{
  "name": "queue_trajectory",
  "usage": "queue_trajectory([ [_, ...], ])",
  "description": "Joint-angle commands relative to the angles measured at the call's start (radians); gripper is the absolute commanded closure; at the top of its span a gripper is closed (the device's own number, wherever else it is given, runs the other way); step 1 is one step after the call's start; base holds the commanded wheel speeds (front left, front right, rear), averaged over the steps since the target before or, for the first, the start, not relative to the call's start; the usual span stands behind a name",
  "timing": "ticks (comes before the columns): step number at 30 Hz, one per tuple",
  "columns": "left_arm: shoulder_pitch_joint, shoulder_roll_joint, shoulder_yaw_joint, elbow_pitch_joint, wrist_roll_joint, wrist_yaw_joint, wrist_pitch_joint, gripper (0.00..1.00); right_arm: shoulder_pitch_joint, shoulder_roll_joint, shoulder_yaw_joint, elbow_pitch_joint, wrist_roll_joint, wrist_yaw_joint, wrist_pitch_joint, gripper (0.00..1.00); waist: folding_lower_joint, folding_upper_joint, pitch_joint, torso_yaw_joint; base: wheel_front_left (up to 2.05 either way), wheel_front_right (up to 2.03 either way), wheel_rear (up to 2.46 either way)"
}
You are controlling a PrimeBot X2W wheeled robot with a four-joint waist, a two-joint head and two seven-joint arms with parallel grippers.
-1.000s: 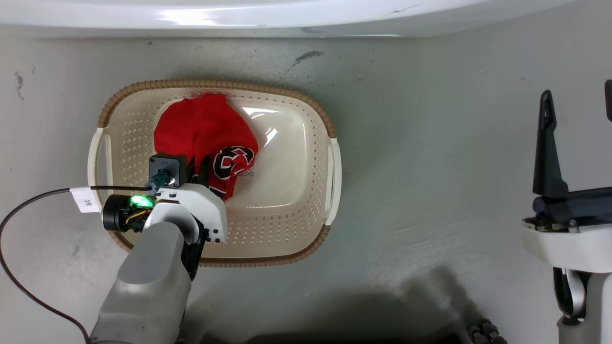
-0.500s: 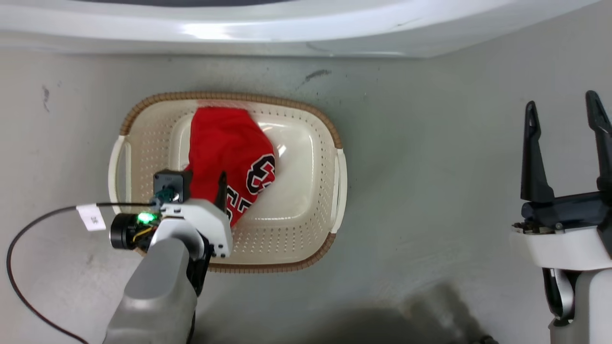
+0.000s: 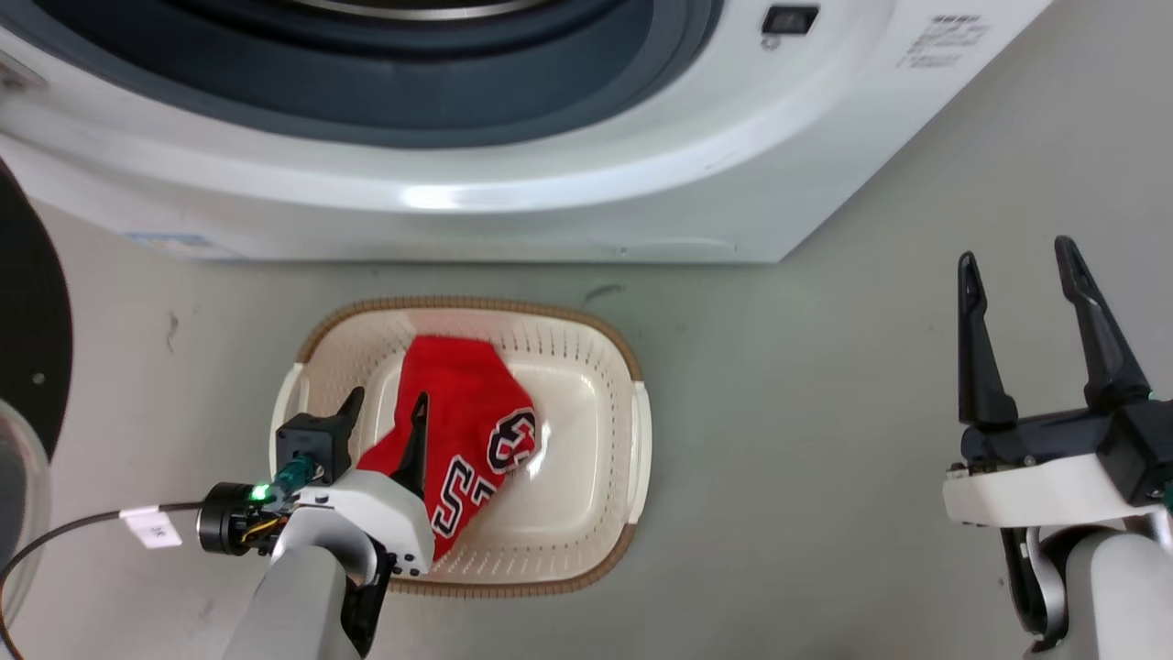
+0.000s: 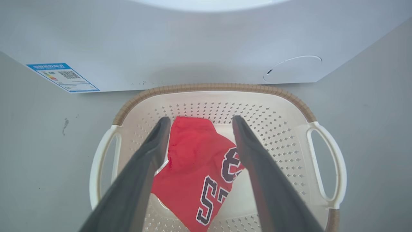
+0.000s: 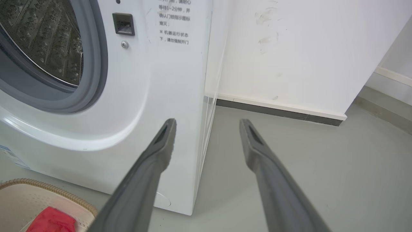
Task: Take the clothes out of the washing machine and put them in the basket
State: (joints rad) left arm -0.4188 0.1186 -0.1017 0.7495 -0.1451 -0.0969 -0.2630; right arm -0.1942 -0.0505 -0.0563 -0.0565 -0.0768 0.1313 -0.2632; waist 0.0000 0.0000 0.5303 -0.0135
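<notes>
A red jersey [image 3: 467, 403] with black-and-white numerals, one of the clothes, lies crumpled in the cream basket [image 3: 476, 302] on the floor before the washing machine [image 3: 513, 202]. My left gripper [image 3: 387, 399] hovers open over the basket's left half, just above the cloth and holding nothing. In the left wrist view its fingers [image 4: 151, 154] frame the jersey [image 4: 193, 161] inside the basket [image 4: 212, 87]. My right gripper [image 3: 1017, 252] stands open and empty over bare floor far to the right. The right wrist view shows the steel drum [image 5: 48, 38]; no clothes are visible in the part seen.
The washer's black-rimmed door [image 3: 27, 321] hangs open at the far left. A black cable with a white tag [image 3: 151, 527] trails from my left wrist. Right of the washer are grey floor [image 5: 305, 161] and a white wall [image 5: 289, 48] with a dark skirting strip.
The head camera has tilted up, bringing the washer's porthole into view. My left gripper has risen off the jersey with both fingers apart; the jersey stays in the basket.
</notes>
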Motion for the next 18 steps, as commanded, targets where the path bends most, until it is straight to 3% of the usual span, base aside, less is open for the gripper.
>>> queue_trajectory([
  [1, 0.029, 0.001, 0.010, -0.038, 0.007, -0.004, -0.003, 0.00, 0.016, 0.001, 0.000, 0.009, 0.009, -0.001, -0.002, 0.00, 0.0000, 0.0000, -0.082, -0.002, 0.00, 0.00, 0.00],
  [8, 0.122, -0.012, 0.032, -0.217, 0.030, -0.016, -0.003, 0.00, 0.053, 0.001, 0.007, 0.039, 0.040, -0.001, -0.002, 0.00, 0.0000, 0.0000, -0.175, 0.000, 0.00, 0.00, 0.00],
  [18, 0.178, 0.030, 0.039, -0.406, 0.054, -0.029, -0.003, 0.00, 0.076, 0.001, 0.034, 0.060, 0.095, -0.001, -0.002, 0.00, 0.0000, 0.0000, -0.234, -0.041, 0.00, 0.00, 0.00],
])
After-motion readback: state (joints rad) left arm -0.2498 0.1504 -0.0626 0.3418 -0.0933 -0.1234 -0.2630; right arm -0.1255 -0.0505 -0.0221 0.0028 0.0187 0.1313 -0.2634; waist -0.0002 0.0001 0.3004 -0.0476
